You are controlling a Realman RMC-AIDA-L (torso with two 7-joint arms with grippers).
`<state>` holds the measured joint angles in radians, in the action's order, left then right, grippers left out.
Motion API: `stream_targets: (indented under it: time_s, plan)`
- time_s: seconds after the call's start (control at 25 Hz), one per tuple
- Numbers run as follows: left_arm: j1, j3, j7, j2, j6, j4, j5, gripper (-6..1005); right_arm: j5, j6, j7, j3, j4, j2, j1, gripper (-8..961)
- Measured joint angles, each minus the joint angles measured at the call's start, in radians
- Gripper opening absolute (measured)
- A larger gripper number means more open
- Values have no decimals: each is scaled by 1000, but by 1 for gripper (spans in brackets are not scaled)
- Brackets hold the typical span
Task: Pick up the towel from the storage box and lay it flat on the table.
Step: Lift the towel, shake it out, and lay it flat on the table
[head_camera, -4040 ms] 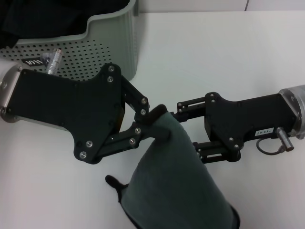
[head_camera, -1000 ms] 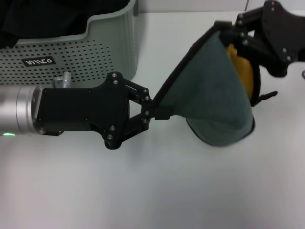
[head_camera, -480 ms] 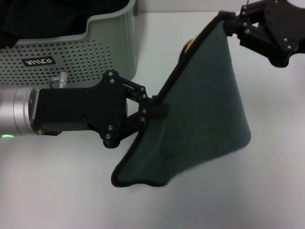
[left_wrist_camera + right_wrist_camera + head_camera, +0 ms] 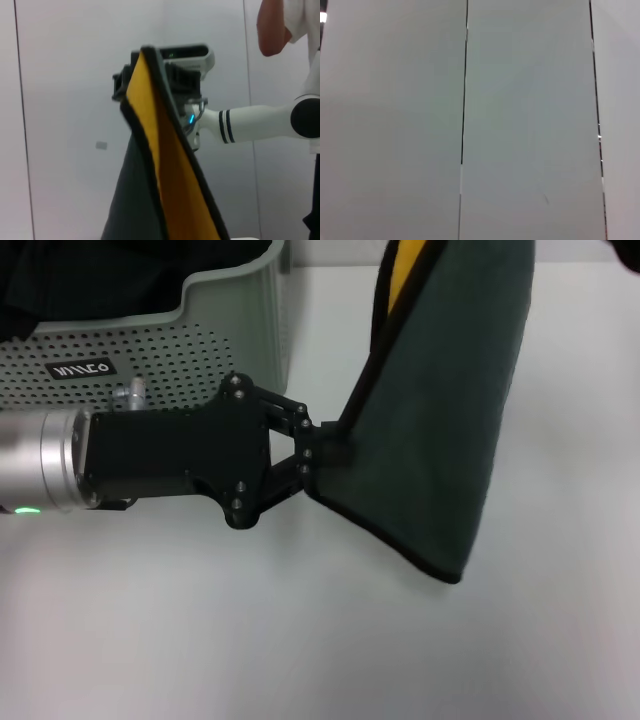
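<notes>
The dark green towel [image 4: 450,410] with black edge binding hangs stretched in the air above the white table [image 4: 300,650]. Its orange-yellow reverse [image 4: 403,265] shows at the top. My left gripper [image 4: 325,455] is shut on the towel's left edge, right of the storage box [image 4: 230,330]. The right gripper is out of the head view. It shows in the left wrist view [image 4: 150,65], shut on the towel's upper corner, with the orange side [image 4: 170,170] running down from it. The towel's lower corner hangs just above the table.
The sage-green box stands at the back left with its black label [image 4: 82,369] facing me and plain black fabric [image 4: 100,270] inside. A person [image 4: 285,25] stands behind the robot in the left wrist view. The right wrist view shows only wall panels.
The right gripper has lifted its corner up and out of the head view. The towel has risen and now hangs taut. My left gripper has moved down and sideways.
</notes>
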<state>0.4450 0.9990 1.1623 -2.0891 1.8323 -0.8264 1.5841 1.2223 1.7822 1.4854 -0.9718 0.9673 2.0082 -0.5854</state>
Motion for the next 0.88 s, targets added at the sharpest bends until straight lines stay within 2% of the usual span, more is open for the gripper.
stream_targets:
  time_s: [0.24,0.48,0.88]
  plan:
    - [9,5,19,-2,-50,3,-1,48,-1,-9,65,-3,36,-15,-42,12]
    - [16,7,34,-3,-73,25,2,47,2,-15,73,-5,43,-11,-64,12]
    - [14,7,61,-3,-81,43,20,82,-2,-23,91,-2,65,-18,-70,13]
